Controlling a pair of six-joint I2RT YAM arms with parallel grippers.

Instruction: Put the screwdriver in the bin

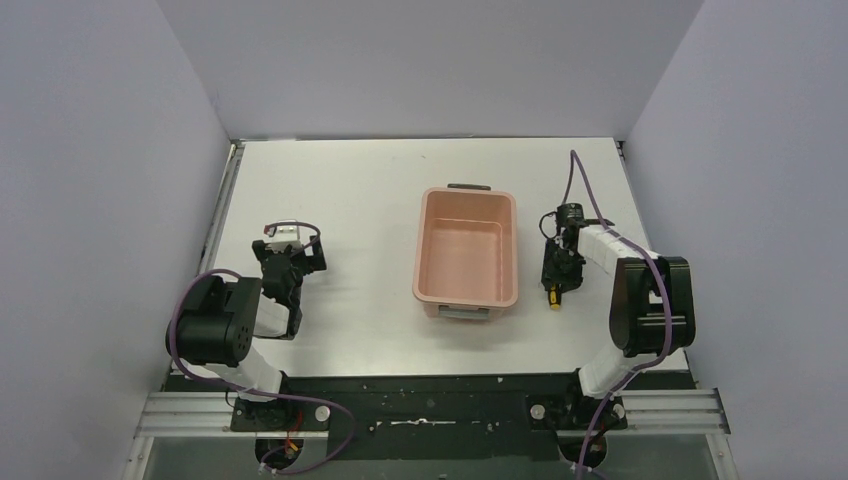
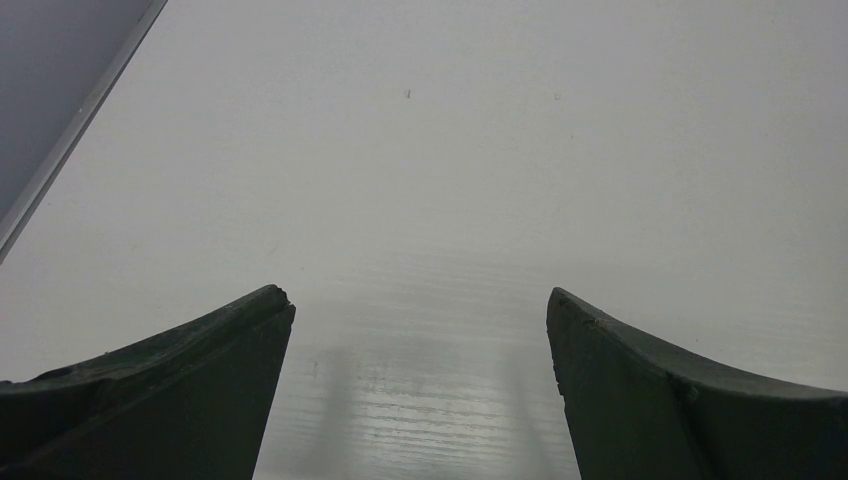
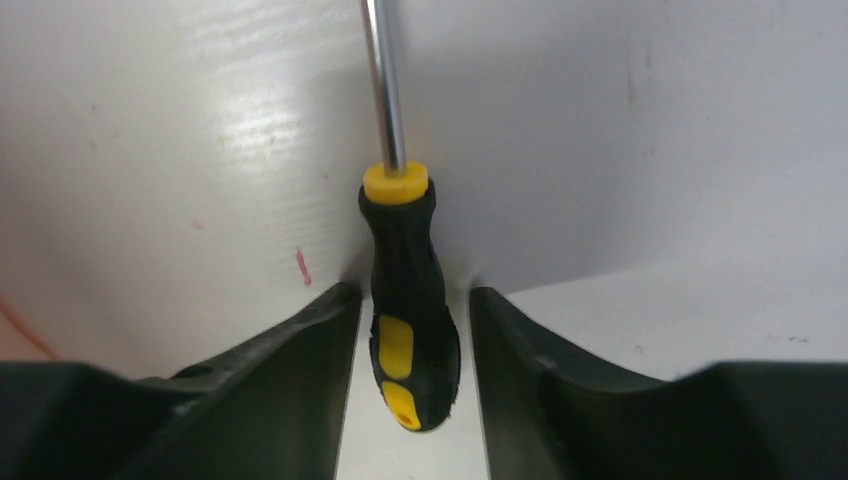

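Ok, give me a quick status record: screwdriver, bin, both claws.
screwdriver: lying on the table, right of the bin, not in it
bin: upright, empty, mid-table
right claw: open, straddling the screwdriver's handle, narrow gaps either side
left claw: open over bare table, holding nothing
task: screwdriver not yet lifted

White table (image 1: 350, 200) enclosed by a back wall (image 1: 430, 60), left wall (image 1: 90, 180) and right wall (image 1: 760, 180), all pale grey. A metal strip (image 2: 80, 110) edges the table's left side. Dark base plate (image 1: 430, 400) and aluminium rails (image 1: 190, 412) line the near edge. A small pink mark (image 3: 301, 266) shows on the tabletop.
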